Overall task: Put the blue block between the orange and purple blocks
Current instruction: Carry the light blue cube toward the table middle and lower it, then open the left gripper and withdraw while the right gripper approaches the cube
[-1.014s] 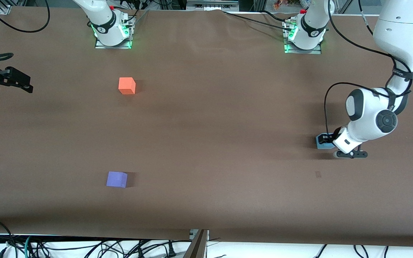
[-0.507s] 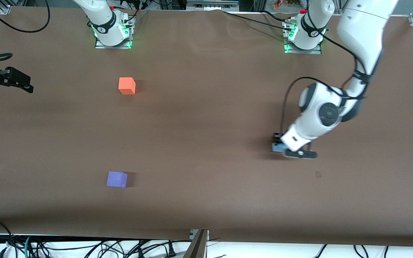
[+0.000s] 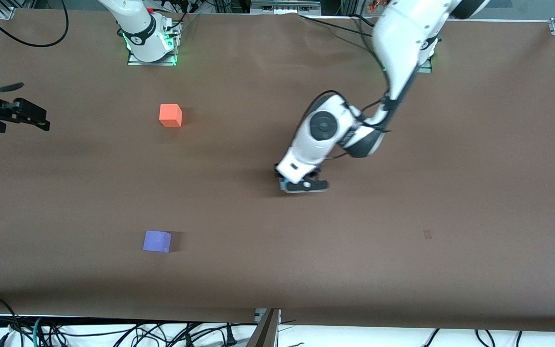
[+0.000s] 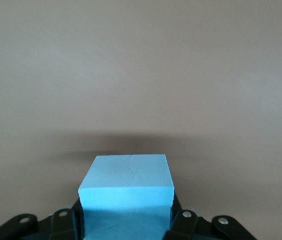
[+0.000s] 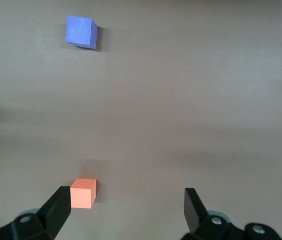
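On the wide brown counter (image 3: 451, 144) the pickup is done and the placing remains. The left tool (image 3: 301, 185), mid-frame, is clenched on the light sky-blue foam cube (image 4: 126, 187). The right tool (image 5: 125, 210) waits released at the frame's left edge. The matte orange cube (image 3: 170, 115) and violet-purple cube (image 3: 157, 241) sit well apart, their gap unfilled.

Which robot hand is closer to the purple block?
The left gripper, shut on the blue block, hangs over the table's middle, toward the left arm's end from the purple block. The right gripper waits open, off at the right arm's end.
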Tool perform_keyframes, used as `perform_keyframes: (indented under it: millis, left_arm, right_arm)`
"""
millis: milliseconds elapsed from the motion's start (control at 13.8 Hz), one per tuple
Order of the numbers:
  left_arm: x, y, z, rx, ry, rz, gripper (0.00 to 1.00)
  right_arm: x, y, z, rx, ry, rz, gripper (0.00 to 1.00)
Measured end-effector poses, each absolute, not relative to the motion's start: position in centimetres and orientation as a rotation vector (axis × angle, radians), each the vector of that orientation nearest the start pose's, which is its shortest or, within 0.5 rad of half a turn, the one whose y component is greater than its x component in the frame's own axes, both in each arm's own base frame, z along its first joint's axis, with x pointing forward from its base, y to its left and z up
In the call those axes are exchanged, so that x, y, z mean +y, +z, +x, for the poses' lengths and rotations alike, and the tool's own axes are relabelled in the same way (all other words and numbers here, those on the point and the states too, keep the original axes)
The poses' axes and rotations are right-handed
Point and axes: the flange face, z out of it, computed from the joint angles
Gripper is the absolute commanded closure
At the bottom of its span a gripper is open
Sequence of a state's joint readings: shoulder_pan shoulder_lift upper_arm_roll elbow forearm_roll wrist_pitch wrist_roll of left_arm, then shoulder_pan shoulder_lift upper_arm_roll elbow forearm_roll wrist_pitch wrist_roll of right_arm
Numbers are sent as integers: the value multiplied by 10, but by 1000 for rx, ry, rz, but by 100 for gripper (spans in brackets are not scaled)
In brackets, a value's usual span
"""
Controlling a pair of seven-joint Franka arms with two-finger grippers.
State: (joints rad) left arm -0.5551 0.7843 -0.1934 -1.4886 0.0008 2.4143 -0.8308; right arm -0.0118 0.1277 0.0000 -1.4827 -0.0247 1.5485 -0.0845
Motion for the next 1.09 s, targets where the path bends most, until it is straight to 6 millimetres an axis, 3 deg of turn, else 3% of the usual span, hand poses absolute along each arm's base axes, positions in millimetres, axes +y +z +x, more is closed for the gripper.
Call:
perform_keyframes:
  millis: [72,145,290,362,435,580,725,942,1087]
  left_arm:
    - [-500,216,546,-292,-30,-3328,87]
    - [-517,206,541,-337,-38,-3322,77]
    - [-535,201,542,-378,-61,-3331,51]
    - [-537,204,546,-387,-76,-3340,15]
    - [-537,206,551,-395,-90,-3343,0]
    - [-534,212,559,-402,-119,-3342,0]
    - [-524,225,572,-384,-150,-3301,0]
    - [-493,277,598,-444,-147,-3256,0]
    - [-449,315,624,-540,-124,-3216,0]
  right_arm:
    - [-10,584,596,-116,97,-3160,0]
    - [-10,575,601,-115,100,-3160,0]
    - [-10,547,611,-116,166,-3155,0]
    - [-10,531,616,-118,205,-3151,0]
    - [-7,514,621,-125,240,-3142,0]
    - [17,483,631,-153,272,-3099,0]
    - [61,465,639,-130,256,-3099,0]
    - [136,436,641,-178,239,-3108,0]
    - [183,411,643,-268,202,-3103,0]
